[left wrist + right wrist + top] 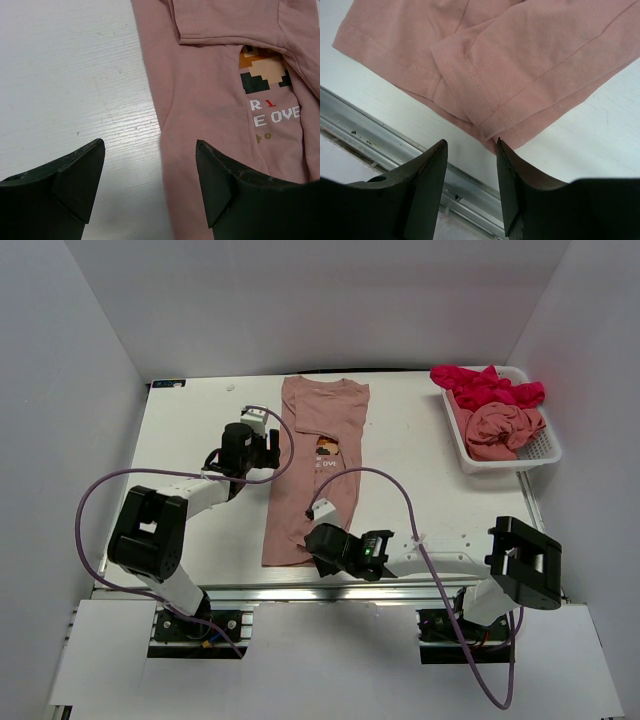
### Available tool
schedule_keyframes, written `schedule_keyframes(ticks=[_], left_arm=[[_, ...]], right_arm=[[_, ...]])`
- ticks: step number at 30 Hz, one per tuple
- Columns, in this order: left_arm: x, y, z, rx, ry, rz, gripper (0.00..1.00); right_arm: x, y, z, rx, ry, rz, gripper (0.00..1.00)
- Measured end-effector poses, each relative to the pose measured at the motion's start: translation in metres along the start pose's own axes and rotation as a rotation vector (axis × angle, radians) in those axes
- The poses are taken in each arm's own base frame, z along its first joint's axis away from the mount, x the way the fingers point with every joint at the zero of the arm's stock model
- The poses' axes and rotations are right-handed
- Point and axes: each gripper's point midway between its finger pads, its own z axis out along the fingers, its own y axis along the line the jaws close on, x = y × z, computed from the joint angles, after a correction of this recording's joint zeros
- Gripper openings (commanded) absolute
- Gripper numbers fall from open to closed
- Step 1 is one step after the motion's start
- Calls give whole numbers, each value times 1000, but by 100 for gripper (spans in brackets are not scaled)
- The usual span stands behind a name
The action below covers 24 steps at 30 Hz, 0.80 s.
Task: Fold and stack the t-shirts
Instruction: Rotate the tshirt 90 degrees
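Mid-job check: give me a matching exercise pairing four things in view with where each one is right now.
Things:
1. printed pink t-shirt
2. magenta-red t-shirt
3. left gripper
4. right gripper

Places:
A. in the white basket
B. at the pink shirt's near hem
C. spread lengthwise on the table
D. at the pink shirt's left edge, beside the print

Pairs: 1-C, 2-A, 3-D, 4-B

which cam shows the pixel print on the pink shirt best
Left wrist: the pixel print is close, its blocks and letters clear, partly under a fold. Top external shows a tiny patch. Right wrist shows just the shirt's hem.
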Motion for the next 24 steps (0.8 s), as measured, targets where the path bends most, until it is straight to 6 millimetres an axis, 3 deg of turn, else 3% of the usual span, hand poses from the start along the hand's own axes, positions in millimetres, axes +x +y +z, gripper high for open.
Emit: schedule_keyframes(ticks=[10, 12, 14, 15, 22, 24], left_arm=[[5, 0, 3, 0, 16, 0, 83], [5, 0, 3, 1, 16, 0, 83], [5, -1, 3, 4, 16, -1, 83], [6, -1, 3, 4, 16, -2, 83], [7, -2, 6, 12, 24, -4, 83], [9, -3, 8, 13, 29, -6, 83]], right_arm=[[11, -4, 11, 26, 35, -22, 47], [14, -4, 13, 32, 44, -32, 32], [16, -5, 16, 36, 50, -39, 7], [17, -5, 16, 37, 51, -43, 4], [15, -6, 16, 40, 44, -47, 14], [15, -6, 16, 42, 44, -46, 27]])
